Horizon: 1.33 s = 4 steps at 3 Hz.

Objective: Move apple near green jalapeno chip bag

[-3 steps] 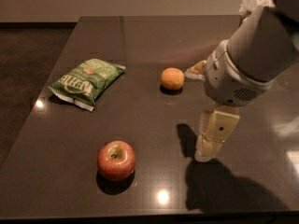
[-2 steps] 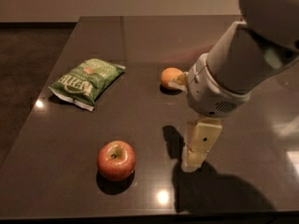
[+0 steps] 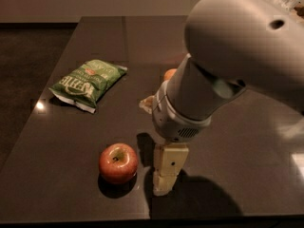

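Observation:
The red apple point(image 3: 118, 163) with a yellow-green patch at its stem stands on the dark table point(image 3: 57, 141) near the front edge. The green jalapeno chip bag point(image 3: 88, 82) lies flat at the back left, well apart from the apple. My gripper point(image 3: 165, 175) points down at the table just right of the apple, close beside it and not around it. The large grey arm fills the upper right of the view.
A small orange fruit point(image 3: 169, 73) shows only as a sliver behind the arm, near the table's middle. One finger of my gripper peeks out left of the arm. The table's front edge runs just below the apple.
The arm has swung left and forward, bringing the gripper from the table's right side to right beside the apple. The arm now hides most of the orange fruit.

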Available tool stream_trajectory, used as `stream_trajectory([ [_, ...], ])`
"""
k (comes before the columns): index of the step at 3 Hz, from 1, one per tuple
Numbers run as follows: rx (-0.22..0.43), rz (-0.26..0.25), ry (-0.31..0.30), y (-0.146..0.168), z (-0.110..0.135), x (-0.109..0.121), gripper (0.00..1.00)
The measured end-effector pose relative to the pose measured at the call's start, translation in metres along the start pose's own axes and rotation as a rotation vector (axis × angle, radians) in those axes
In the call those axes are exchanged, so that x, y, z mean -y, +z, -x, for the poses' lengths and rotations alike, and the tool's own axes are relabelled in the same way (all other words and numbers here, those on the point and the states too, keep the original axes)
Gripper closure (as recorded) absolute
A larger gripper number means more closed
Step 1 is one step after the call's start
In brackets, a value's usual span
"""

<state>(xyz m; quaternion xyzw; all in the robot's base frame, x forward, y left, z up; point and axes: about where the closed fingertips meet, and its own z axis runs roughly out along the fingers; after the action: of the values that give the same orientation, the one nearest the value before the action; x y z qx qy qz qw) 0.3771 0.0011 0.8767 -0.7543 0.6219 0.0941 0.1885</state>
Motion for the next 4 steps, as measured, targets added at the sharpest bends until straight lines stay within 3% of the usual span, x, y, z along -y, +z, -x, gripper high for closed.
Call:
stream_trajectory([
  [3,0.047,0.063,-0.034,0.038,0.041,-0.014,0.0],
  [4,0.061,0.073,-0.035,0.039,0.049,-0.015,0.19],
])
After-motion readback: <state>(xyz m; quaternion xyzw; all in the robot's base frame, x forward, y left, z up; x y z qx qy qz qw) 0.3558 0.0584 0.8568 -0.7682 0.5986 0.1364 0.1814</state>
